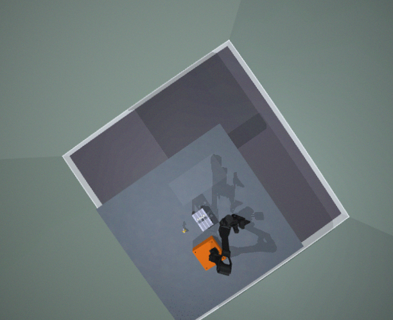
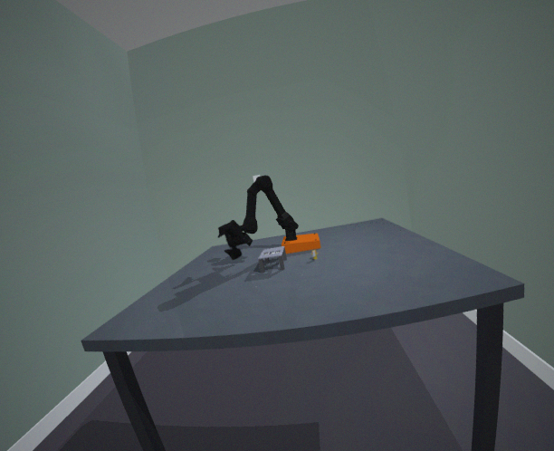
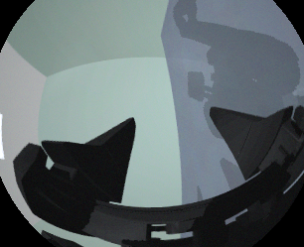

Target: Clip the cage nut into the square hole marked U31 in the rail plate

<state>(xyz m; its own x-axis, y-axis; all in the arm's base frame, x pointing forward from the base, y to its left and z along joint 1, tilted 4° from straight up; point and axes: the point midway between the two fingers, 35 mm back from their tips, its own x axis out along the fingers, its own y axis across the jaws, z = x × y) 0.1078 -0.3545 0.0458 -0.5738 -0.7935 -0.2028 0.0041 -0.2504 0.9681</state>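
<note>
1. Pale, slotted rectangular rail plate (image 1: pixel 206 225) (image 2: pixel 263 256) on dark legs, mid-bench; its hole labels are illegible.
2. Tiny yellow-and-white piece, apparently the cage nut (image 1: pixel 184 231) (image 2: pixel 314 255), on the slate-grey bench (image 1: pixel 143 234) (image 2: pixel 367 280) near the orange block's corner, towards the far edge.
3. Black angular gripper (image 1: pixel 243 226) (image 2: pixel 224 243) (image 3: pixel 172 114): fingers wide apart, gripping nothing.

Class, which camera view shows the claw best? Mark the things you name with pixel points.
The wrist view: both fingers of the claw (image 1: pixel 244 224) (image 2: pixel 243 251) (image 3: pixel 173 149) fill its lower part, plainly spread apart with nothing between them. The top and exterior views show it small and dark, away from the rail plate (image 1: pixel 204 223) (image 2: pixel 279 253).
</note>
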